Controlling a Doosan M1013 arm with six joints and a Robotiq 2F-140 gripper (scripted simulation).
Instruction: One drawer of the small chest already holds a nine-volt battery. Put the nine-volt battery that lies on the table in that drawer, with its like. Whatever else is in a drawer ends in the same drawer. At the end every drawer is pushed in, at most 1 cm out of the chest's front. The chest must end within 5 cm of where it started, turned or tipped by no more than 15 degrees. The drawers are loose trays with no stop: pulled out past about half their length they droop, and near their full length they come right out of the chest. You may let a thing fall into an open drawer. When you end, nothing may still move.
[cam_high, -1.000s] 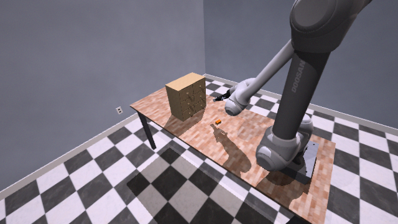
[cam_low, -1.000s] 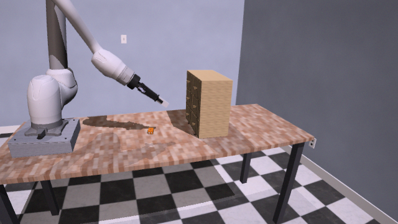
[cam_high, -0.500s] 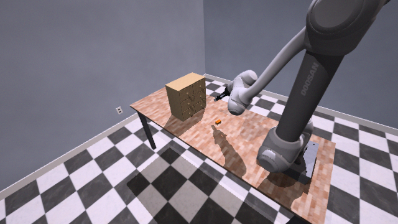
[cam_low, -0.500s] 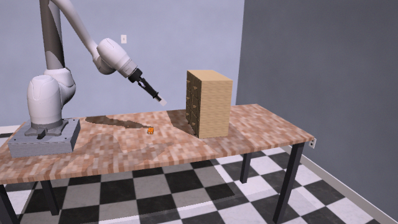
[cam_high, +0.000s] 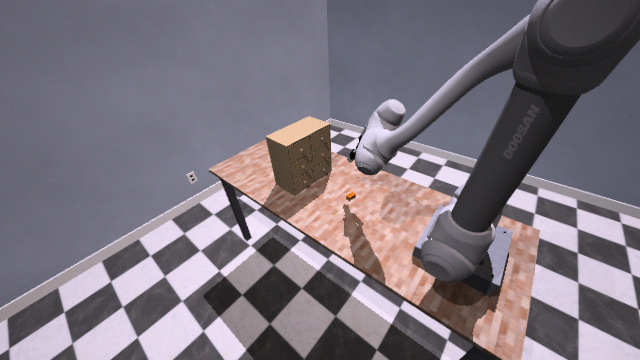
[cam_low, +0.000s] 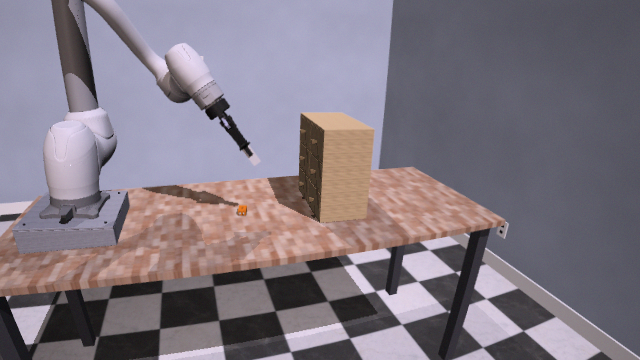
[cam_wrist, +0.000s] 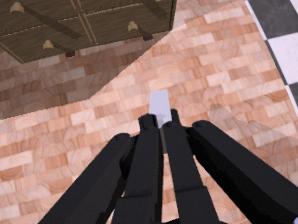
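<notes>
The small chest (cam_high: 281, 165) (cam_low: 346, 175) (cam_wrist: 112, 22) stands upright on the table, with knobbed drawers in two columns of three. All drawers look pushed in; their contents are hidden. The orange nine-volt battery (cam_high: 351, 196) (cam_low: 242, 210) lies on the table in front of the chest, outside the wrist view. My gripper (cam_low: 254, 159) (cam_wrist: 160, 103) is shut with nothing between its light fingertips. It points obliquely down, well above the table, between the battery and the chest front, and touches neither. In the top view the arm mostly hides it.
The wooden table (cam_high: 320, 225) (cam_low: 430, 200) bears the chest near its far end and the arm's grey base (cam_high: 501, 250) (cam_low: 75, 240) at the other end. A grey wall (cam_high: 165, 75) (cam_low: 500, 100) rises behind the chest. The checkered floor shows past the table edge in the wrist view.
</notes>
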